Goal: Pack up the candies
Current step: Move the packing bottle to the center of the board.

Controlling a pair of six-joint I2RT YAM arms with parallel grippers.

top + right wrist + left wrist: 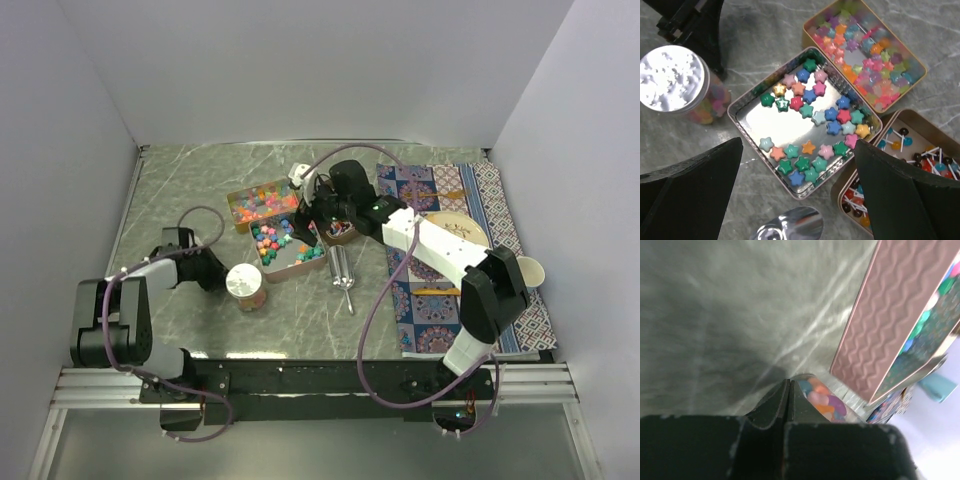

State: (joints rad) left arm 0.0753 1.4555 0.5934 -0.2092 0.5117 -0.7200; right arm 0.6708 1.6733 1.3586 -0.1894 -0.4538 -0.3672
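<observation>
**R GRIPPER OVER STAR TIN, NOTHING HELD**

Ref. landmark: star tin.

1. Task item: star candies lie loose in the star tin, one layer deep. They crowd two sides of the tin; the floor between is mostly bare.
2. R gripper hangs directly above the star tin. Its fingers are spread wide, w/ nothing gripped. No contact w/ candy seen.
3. L gripper has its fingers pressed together and is empty. Tips sit just beside the glass jar. Jar is lidded and part-filled w/ candy. It stands on the L-arm side of the star tin, near but apart.
4. Other stock:
   - Tin of orange-pink bits sits hard against the star tin's far side; contact not certain.
   - Tin of stick sweets abuts its R-arm side.
   - Metal scoop lies just near of it.

Assessment: R arm is clearly nearer, w/ the stars straight below its fingers. The stars are approx. round w/ no long axis, so wrist angle should matter little. The span needs narrowing a lot before descent. An outlying star by the bare floor looks the cleanest pick. Risk: crowded neighbours get nudged or double-grabbed.
</observation>
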